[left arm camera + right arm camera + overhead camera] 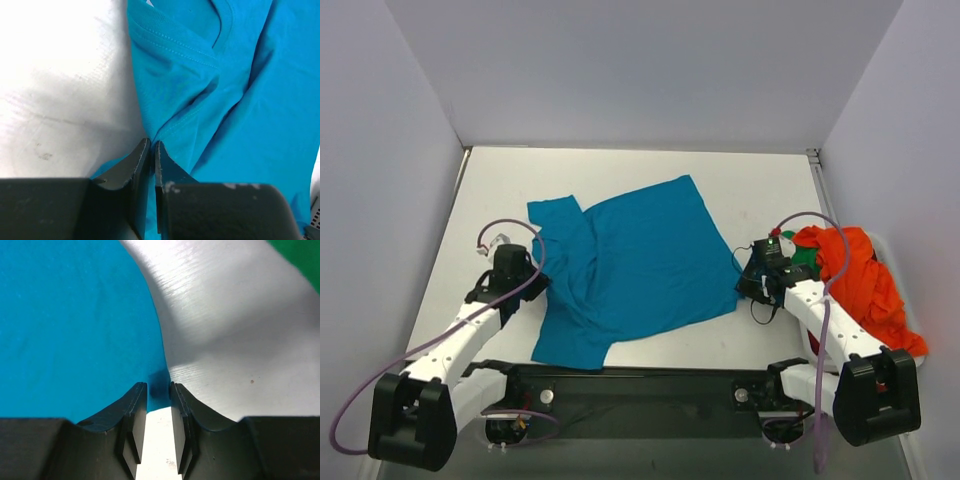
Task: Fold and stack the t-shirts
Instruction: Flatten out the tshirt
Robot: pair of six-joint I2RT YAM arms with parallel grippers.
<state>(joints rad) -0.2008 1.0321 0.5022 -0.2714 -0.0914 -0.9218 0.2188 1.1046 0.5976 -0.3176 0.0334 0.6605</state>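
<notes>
A teal-blue t-shirt (pixel 640 260) lies spread and rumpled in the middle of the white table (pixel 750 185). My left gripper (pixel 532 284) is at the shirt's left edge. In the left wrist view this gripper (pixel 152 143) is shut on a fold of the teal cloth (pixel 240 100), below the collar. My right gripper (pixel 746 286) is at the shirt's right corner. In the right wrist view its jaws (pixel 159 385) stand apart, with the tip of the teal corner (pixel 75 315) lying loose between them. An orange-red t-shirt (pixel 865 280) is heaped at the right over a green one (pixel 807 256).
Grey walls close in the table on the left, back and right. The heap of orange-red and green cloth (pixel 300 255) sits just right of my right arm. Bare table (pixel 240 330) shows beside the teal corner.
</notes>
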